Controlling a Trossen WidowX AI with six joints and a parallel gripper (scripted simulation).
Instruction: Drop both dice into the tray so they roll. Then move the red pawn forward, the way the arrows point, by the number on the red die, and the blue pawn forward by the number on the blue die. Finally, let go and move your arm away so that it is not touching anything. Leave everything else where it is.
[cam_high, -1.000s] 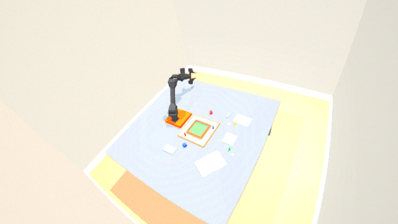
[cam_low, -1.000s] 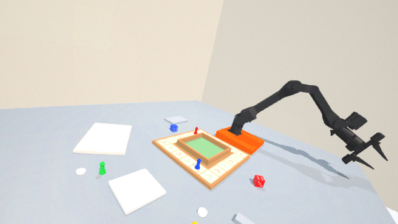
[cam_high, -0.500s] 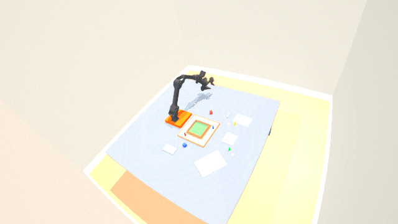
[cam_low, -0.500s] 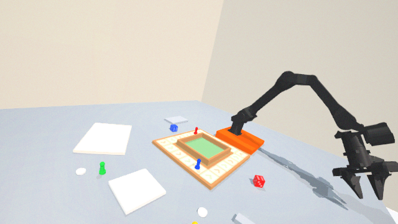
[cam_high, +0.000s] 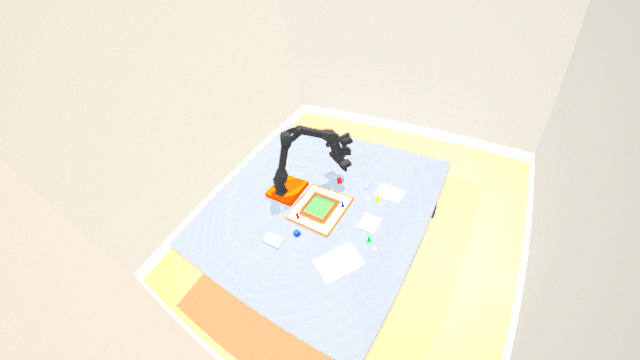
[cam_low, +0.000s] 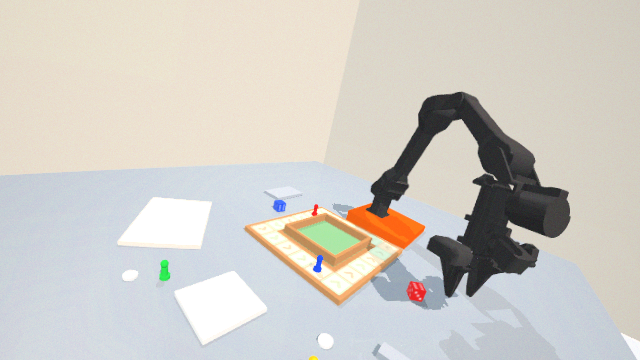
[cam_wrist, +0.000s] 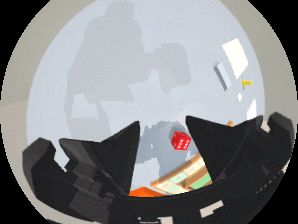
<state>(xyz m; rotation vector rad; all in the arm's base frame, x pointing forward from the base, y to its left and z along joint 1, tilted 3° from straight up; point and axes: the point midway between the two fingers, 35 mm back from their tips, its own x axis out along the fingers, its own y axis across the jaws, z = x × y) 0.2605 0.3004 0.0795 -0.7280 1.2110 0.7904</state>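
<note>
The gripper (cam_low: 460, 295) (cam_wrist: 163, 120) is open and empty, pointing down above the table. The red die (cam_high: 339, 180) (cam_low: 416, 291) (cam_wrist: 181, 141) lies on the table beside the board; in the wrist view it shows beyond the fingertips, nearer the right finger. The blue die (cam_high: 297, 233) (cam_low: 279, 205) lies on the table off the board's other side. The tray (cam_low: 352, 251), with a green floor and no dice in it, is at the middle of the board (cam_high: 327, 235) (cam_low: 340, 301). The red pawn (cam_high: 297, 216) (cam_low: 315, 210) and blue pawn (cam_high: 342, 204) (cam_low: 318, 264) stand on the board's track.
The orange base (cam_high: 287, 191) (cam_low: 385, 225) adjoins the board. A green pawn (cam_high: 369, 240) (cam_low: 164, 270), a yellow pawn (cam_high: 378, 199) (cam_wrist: 246, 83), white discs, a grey bar (cam_high: 367, 185) (cam_wrist: 222, 76) and several flat white pieces (cam_high: 338, 263) (cam_low: 220, 305) lie around the board.
</note>
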